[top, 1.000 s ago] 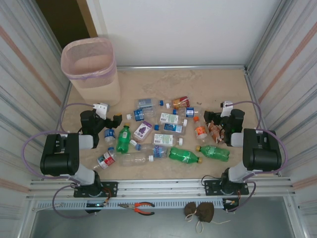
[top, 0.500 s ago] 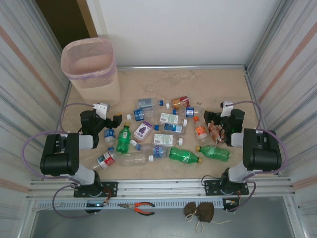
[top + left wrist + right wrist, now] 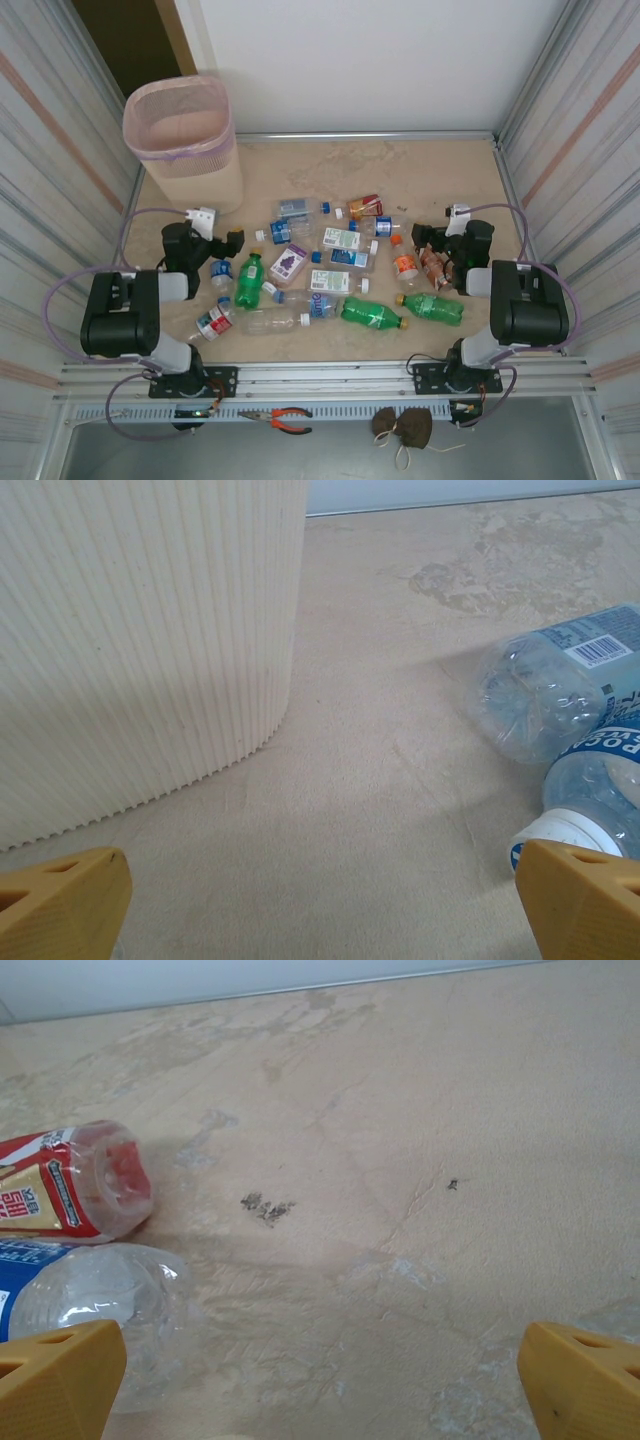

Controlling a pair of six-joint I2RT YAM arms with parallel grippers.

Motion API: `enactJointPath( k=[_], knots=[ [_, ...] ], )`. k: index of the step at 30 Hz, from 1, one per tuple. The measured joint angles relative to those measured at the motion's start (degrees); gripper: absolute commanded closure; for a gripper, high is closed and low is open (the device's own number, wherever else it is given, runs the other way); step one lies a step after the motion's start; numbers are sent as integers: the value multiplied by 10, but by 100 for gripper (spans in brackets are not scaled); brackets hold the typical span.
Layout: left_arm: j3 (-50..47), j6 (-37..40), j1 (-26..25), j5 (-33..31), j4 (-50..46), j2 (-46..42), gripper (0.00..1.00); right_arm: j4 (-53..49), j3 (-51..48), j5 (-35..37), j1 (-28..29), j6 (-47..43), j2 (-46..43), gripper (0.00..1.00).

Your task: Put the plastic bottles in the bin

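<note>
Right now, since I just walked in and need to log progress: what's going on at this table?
A two-armed robot is set to move the plastic bottles into the bin, which stands at the far left corner of the table. The left gripper and the right gripper are both open and hold nothing. The bottles lie scattered on the table between them. The left gripper sits low, close to the bin's ribbed wall, with two clear bottles just to its right.

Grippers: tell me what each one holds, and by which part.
Nothing is held. The left gripper stands open near the bin, the right gripper open over bare table; the plastic bottles lie loose on it.
</note>
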Motion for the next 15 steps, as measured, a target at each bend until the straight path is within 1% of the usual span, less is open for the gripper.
enactJointPath(
  k=[4,8,12,15],
  knots=[
    [11,-5,0,-20,-53,-38,1,-17,0,12,2,0,-20,1],
    [34,-26,0,-65,-117,-81,1,-57,3,24,2,1,-56,1],
    [69,-57,-11,-116,-216,-113,1,-123,20,40,3,3,-90,1],
    [101,-83,-22,-144,-307,-132,1,-203,48,59,3,15,-120,1]
  ],
)
